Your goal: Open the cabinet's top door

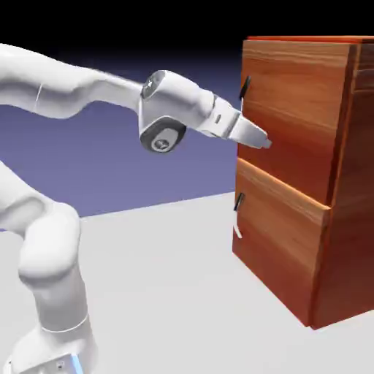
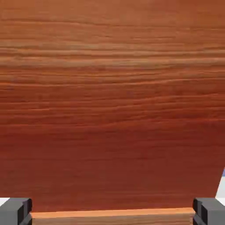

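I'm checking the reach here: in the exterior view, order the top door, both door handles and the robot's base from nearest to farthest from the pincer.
1. Top door: right in front.
2. Top handle, above, and lower handle, below: too close to call.
3. Robot's base: far lower left.

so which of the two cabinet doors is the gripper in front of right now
The top door, the upper wood-grain panel: the open gripper points at its lower part, while the bottom door sits below the fingertips.
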Motion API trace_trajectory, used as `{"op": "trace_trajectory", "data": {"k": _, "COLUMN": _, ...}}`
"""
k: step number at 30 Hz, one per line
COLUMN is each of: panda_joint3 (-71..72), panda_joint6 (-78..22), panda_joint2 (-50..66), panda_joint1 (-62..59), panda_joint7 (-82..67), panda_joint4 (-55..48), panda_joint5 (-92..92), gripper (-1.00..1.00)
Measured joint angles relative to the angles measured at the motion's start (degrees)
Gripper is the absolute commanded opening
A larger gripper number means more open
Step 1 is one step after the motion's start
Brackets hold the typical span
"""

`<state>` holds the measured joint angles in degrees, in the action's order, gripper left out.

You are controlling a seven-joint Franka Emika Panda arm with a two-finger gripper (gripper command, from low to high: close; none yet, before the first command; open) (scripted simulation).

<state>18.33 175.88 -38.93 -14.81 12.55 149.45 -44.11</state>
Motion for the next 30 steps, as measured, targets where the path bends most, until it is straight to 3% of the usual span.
{"op": "trace_trajectory", "data": {"k": 30, "panda_joint3": 31.07, "panda_joint6": 3.18, "panda_joint2": -10.63, "panda_joint1": -26.26, "panda_joint7": -50.69, "panda_joint4": -19.58, "panda_joint5": -74.77, "gripper": 0.0}}
